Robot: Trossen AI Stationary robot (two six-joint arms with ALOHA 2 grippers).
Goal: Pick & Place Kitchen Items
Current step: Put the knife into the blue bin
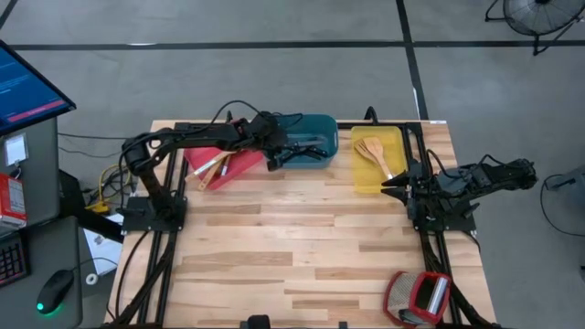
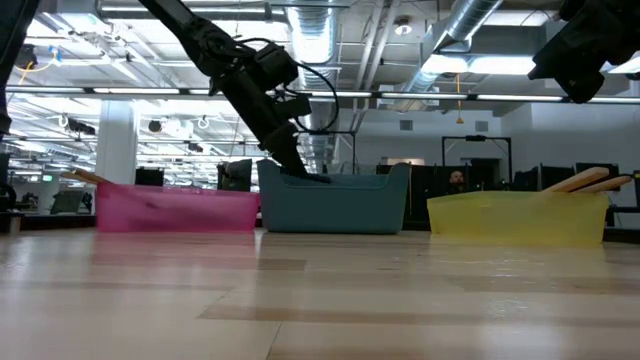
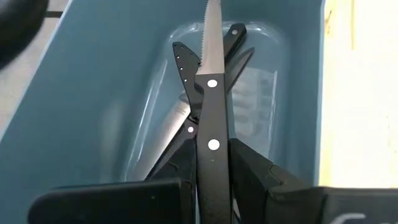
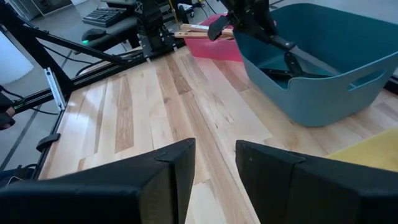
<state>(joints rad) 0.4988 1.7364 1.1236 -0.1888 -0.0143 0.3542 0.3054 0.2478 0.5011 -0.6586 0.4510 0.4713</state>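
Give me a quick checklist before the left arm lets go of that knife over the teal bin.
1. Left gripper shut on the black-handled knife: ok.
2. Knife over the teal tray, not its rim: ok, blade points into the tray.
3. Landing spot: other knives already lie underneath; it will land on them, likely fine.
4. Whether the knife touches those below: cannot tell.
5. Right gripper open, parked by the yellow tray, clear of the drop: ok.
6. Wooden spatulas in the yellow tray, out of the way: ok.

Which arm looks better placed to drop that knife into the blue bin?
Left: its claw already grips the knife over the teal tray. The right claw waits open beside the yellow tray.
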